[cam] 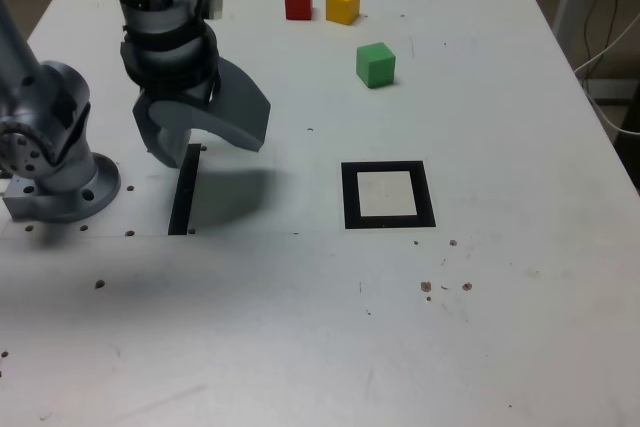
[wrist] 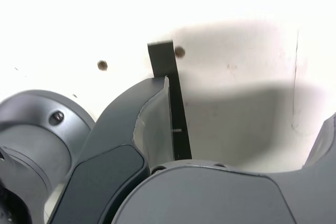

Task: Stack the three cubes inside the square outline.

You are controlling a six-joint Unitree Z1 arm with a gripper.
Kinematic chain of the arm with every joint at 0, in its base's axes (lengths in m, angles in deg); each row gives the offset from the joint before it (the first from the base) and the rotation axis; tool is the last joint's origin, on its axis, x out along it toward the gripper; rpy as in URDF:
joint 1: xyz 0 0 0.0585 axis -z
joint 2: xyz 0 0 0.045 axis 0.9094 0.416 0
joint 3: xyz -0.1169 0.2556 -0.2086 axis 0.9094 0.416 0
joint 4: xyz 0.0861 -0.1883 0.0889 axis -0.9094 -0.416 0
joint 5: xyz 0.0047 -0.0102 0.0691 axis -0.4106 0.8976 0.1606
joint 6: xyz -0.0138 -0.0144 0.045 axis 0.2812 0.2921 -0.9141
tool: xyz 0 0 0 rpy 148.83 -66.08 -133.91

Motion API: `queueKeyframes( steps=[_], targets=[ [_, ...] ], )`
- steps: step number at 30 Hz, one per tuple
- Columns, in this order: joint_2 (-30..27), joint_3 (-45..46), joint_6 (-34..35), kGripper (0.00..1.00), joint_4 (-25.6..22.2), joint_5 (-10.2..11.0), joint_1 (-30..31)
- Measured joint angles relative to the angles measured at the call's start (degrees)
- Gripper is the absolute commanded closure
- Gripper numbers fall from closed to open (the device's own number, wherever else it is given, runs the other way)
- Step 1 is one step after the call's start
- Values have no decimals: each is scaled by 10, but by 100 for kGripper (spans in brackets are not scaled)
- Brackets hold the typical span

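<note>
A white worktop (cam: 520, 297) carries the arm at the exterior view's left, its claw (cam: 212, 147) spread wide and empty above the black strip (cam: 186, 189). The black square (cam: 352, 197) lies to the right, bare inside. Nearest of the blocks, the green cube (cam: 376, 65) sits right of the claw and farther back, beyond the square; the yellow cube (cam: 343, 5) and red cube (cam: 299, 2) stand farther still, close together near the far edge. Nothing appears to block the path to green.

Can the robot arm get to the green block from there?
Probably yes: nothing stands between its open, empty fingers and the green block, though I can't judge its reach.
</note>
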Motion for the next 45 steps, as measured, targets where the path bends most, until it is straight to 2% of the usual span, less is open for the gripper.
queueKeyframes(
  steps=[3, 10, 18, 24, 28, 35, 39, 42, 45],
  targets=[
    [0, 3, 0, 0, 0, -8, 0],
    [0, 5, -2, 1, -45, -43, 0],
    [0, 0, -2, 1, -49, -64, 0],
    [0, -30, -6, 1, -80, -67, -7],
    [-1, -69, -8, 1, -109, -56, -13],
    [-1, -129, -36, 1, -150, -14, -62],
    [12, -196, -105, 1, -197, 20, -106],
    [25, -239, -153, 0, -222, 33, -134],
    [44, -269, -187, 0, -249, 36, -165]
  ],
)
